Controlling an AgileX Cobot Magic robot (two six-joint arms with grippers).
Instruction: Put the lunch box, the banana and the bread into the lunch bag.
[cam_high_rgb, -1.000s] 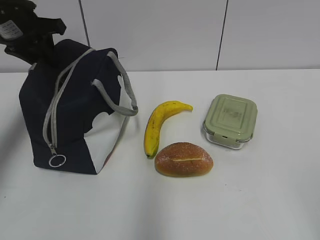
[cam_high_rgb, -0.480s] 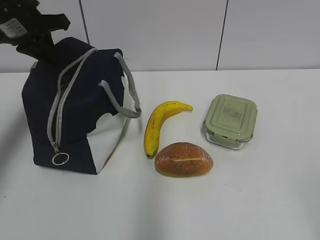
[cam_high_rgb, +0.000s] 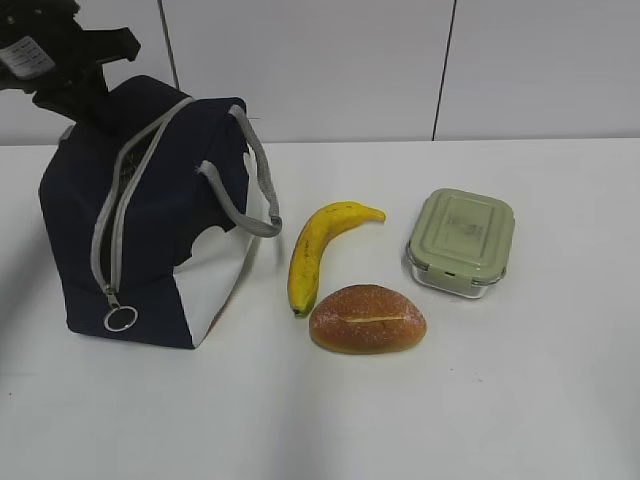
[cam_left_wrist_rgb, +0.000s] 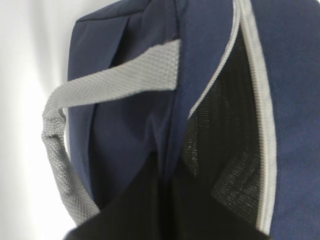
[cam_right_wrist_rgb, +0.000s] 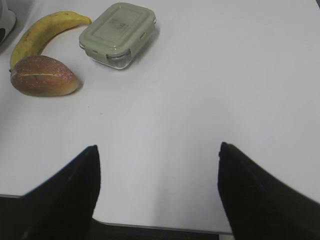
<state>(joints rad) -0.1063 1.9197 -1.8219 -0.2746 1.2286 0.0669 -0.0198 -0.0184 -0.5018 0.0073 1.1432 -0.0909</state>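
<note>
The navy lunch bag (cam_high_rgb: 150, 220) stands at the left of the white table, its grey zipper parted near the top, the ring pull (cam_high_rgb: 120, 319) low on its front. My left gripper (cam_high_rgb: 85, 105) sits at the bag's top back corner. In the left wrist view it (cam_left_wrist_rgb: 170, 200) is shut on the bag's navy fabric (cam_left_wrist_rgb: 125, 125) beside the open zipper edge. The banana (cam_high_rgb: 318, 250), the bread (cam_high_rgb: 367, 319) and the green-lidded lunch box (cam_high_rgb: 461, 241) lie to the right of the bag. My right gripper (cam_right_wrist_rgb: 158, 146) is open and empty, well short of the bread (cam_right_wrist_rgb: 44, 76), banana (cam_right_wrist_rgb: 42, 31) and lunch box (cam_right_wrist_rgb: 118, 33).
A grey strap handle (cam_high_rgb: 240, 190) hangs off the bag's right side towards the banana. A white panelled wall (cam_high_rgb: 400, 70) stands behind the table. The table's front edge (cam_right_wrist_rgb: 150, 227) runs just under my right gripper.
The bag's top has shifted a little to the right with my left gripper, and the zipper gap near the top has widened. The banana, bread and lunch box have not moved.
</note>
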